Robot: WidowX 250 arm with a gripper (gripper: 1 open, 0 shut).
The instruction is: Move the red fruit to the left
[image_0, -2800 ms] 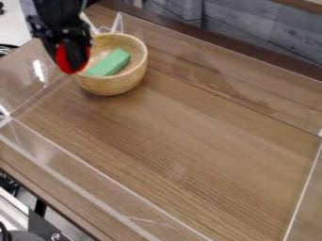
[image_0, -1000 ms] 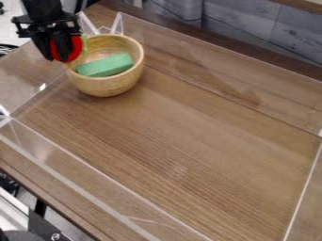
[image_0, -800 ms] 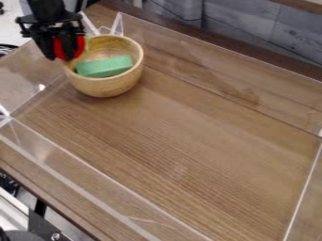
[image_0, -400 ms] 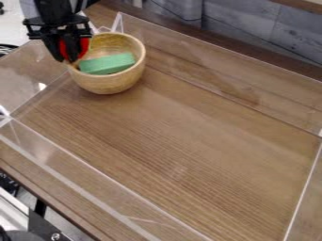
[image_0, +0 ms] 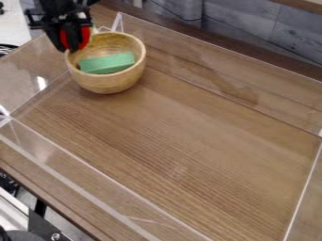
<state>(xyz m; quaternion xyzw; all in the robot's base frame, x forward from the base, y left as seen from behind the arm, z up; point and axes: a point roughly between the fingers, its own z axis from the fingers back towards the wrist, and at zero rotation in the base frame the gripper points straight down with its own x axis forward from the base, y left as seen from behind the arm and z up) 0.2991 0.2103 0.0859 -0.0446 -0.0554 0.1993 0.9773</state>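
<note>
Showing as a small patch of bright red between two dark fingers, the small rounded red toy fruit [image_0: 72, 38] sits at the upper left of the scene, gripped by the black tool [image_0: 68, 40]. The tool's fingers stand narrow and pinch the fruit from either side, so that only the middle of its red body can be seen; its leafy cap cannot be made out. The fruit is off the surface, carried at the tip of the tool, which points straight down from the dark arm above it.

Just beside and below the fruit is the round light wooden bowl [image_0: 111, 83]. The fruit hangs over the bowl's upper left rim, at its edge, not down inside it. A green rectangular block [image_0: 105, 63] lies in the bowl, near the fruit but apart from it.

The bowl stands on the brown wood-grain tabletop [image_0: 189, 141], in its far left corner. Low clear plastic walls [image_0: 306, 193] border the surface, and one such wall runs along the left side close to the tool. Behind the far edge is a grey planked backdrop [image_0: 270, 28].
</note>
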